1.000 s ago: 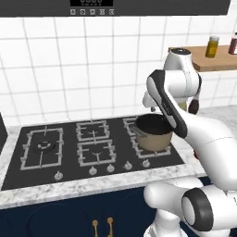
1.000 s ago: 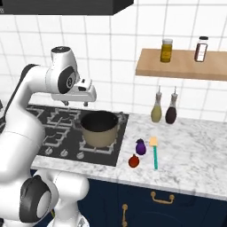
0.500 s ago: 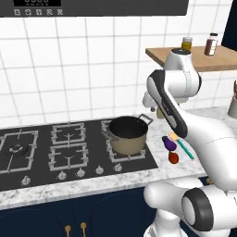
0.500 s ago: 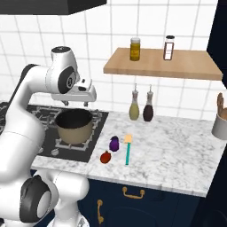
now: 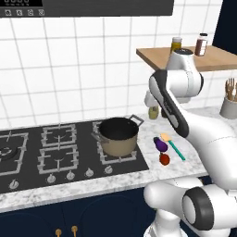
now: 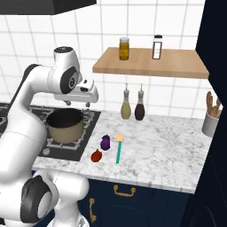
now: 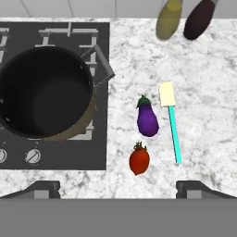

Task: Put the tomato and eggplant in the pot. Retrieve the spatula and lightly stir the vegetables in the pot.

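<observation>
**Kitchen around me: walls, counter, shelf**

White tiled wall point(image 6: 177, 26) runs behind my workspace. Black gas hob point(image 5: 55, 152) is set into a grey-white marble counter point(image 6: 168, 150); knobs line its front edge. Dark hood point(image 5: 92, 7) hangs over the hob. Navy cabinet fronts point(image 6: 133, 199) with brass pulls sit below. A wooden shelf point(image 6: 150, 62) carries two jars; two bottles point(image 6: 133, 104) stand against the wall beneath it. A grey utensil crock point(image 6: 210, 122) sits at the far right. Light even, soft.

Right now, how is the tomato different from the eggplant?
The tomato is red and round; the eggplant is dark purple and longer. The tomato looks smaller than the eggplant. The tomato lies nearer the counter's front edge, the eggplant farther back. Both lie on the marble counter between the pot and spatula.
</observation>
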Controlling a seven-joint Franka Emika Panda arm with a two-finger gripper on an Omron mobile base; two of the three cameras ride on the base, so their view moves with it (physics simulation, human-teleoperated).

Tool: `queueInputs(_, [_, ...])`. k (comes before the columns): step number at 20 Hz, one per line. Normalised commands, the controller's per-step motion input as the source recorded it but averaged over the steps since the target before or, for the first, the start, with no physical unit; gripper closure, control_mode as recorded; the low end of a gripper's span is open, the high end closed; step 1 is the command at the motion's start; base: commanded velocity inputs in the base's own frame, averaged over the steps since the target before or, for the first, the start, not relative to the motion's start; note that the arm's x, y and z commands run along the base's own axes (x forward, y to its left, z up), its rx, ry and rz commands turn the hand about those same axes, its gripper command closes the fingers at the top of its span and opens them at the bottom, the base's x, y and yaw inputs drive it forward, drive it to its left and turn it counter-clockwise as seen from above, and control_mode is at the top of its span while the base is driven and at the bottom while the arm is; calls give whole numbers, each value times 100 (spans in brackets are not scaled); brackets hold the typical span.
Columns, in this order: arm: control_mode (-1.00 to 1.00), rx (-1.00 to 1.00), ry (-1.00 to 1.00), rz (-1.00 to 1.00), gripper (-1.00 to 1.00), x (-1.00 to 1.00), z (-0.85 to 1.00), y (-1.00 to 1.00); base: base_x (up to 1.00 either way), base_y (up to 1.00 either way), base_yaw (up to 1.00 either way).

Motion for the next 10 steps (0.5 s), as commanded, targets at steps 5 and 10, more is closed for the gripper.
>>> queueInputs(5, [-100, 0, 0, -10, -100, -13, -25, -27, 0, 0, 0])
queueInputs(10, [-100, 0, 0, -9, -100, -19, -38, -28, 0, 0, 0])
